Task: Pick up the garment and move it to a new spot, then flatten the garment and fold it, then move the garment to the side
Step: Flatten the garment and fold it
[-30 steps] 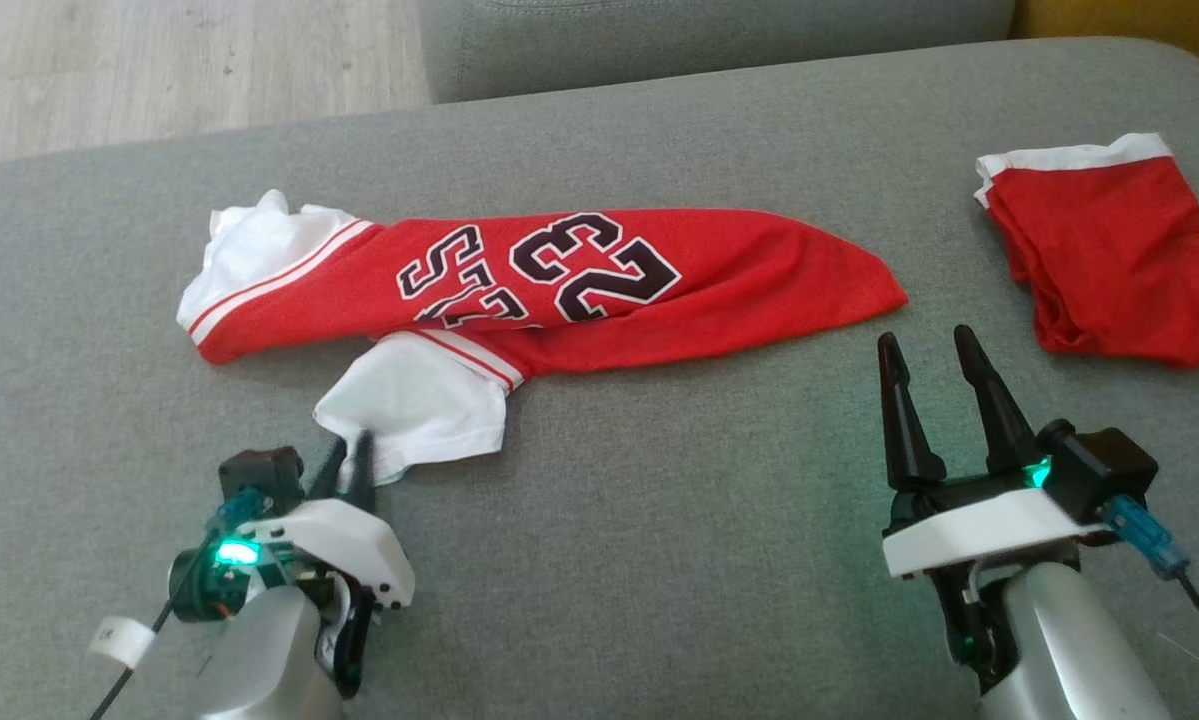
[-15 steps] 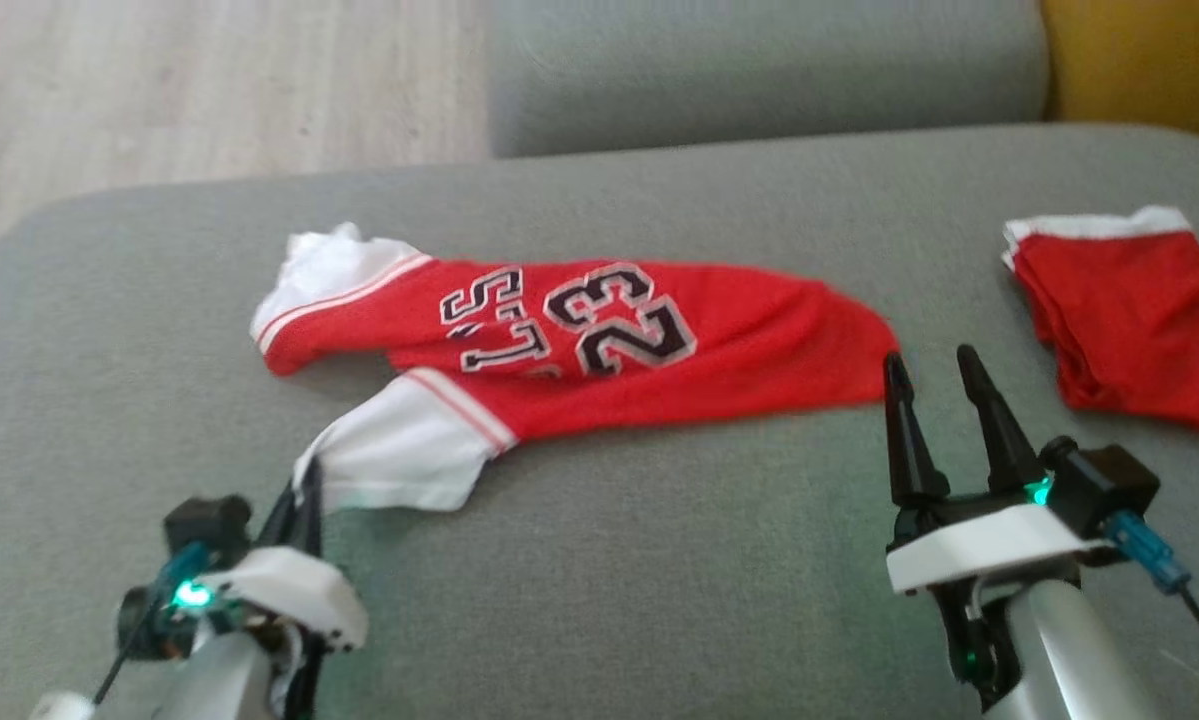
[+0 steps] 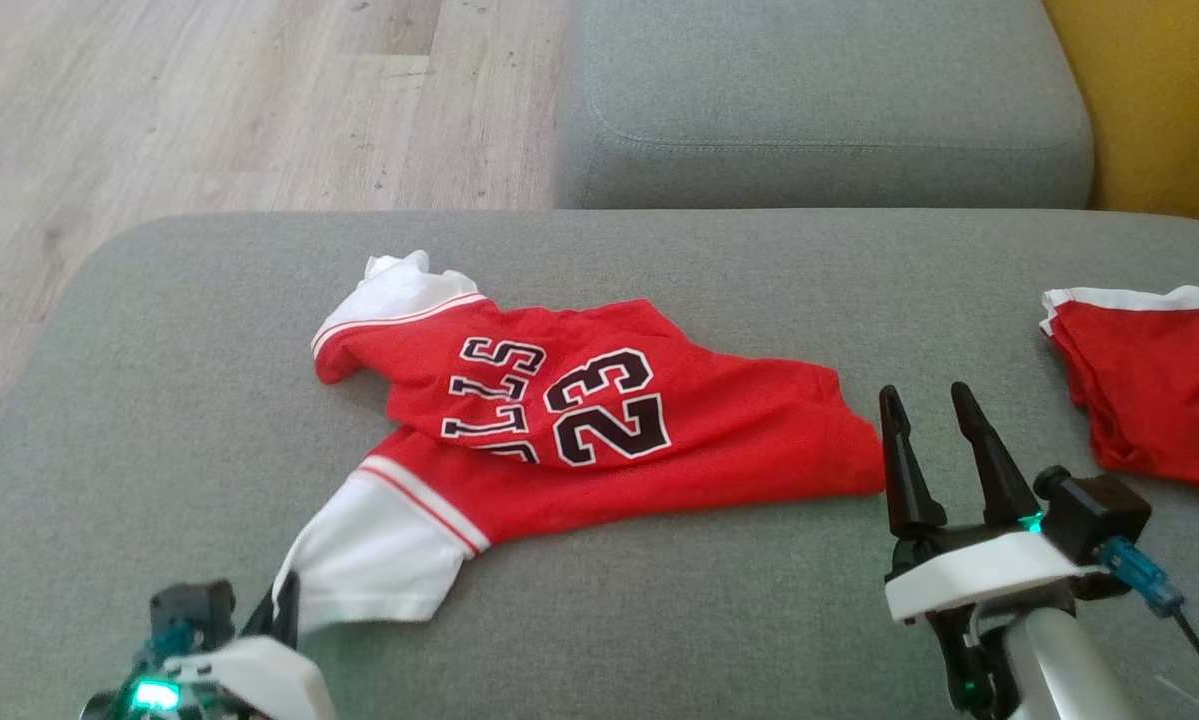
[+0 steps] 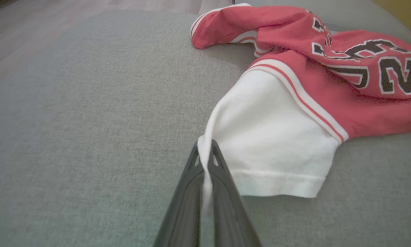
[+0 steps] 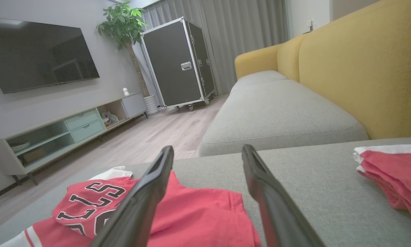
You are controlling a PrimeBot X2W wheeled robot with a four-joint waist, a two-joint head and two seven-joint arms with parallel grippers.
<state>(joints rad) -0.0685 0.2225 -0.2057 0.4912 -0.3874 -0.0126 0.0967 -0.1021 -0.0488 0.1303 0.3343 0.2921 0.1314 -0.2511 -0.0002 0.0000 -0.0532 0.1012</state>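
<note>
Pinching the jersey sleeve (image 4: 270, 137) is the left gripper (image 4: 204, 149) (right gripper (image 3: 924, 392) splayed)

left hand (image 3: 281, 608): body cut off by bottom edge, head view
jersey (image 3: 739, 430): lettering partly folded under; sleeve corner hidden between fingers (image 4: 222, 185)
red shorts (image 3: 1154, 395): cut off by right edge, head and right wrist views

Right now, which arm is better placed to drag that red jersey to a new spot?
Probably the left. The left gripper is shut on the white sleeve of the jersey, so it can pull at once. The right gripper is open beside the jersey's other end, holding nothing.
</note>
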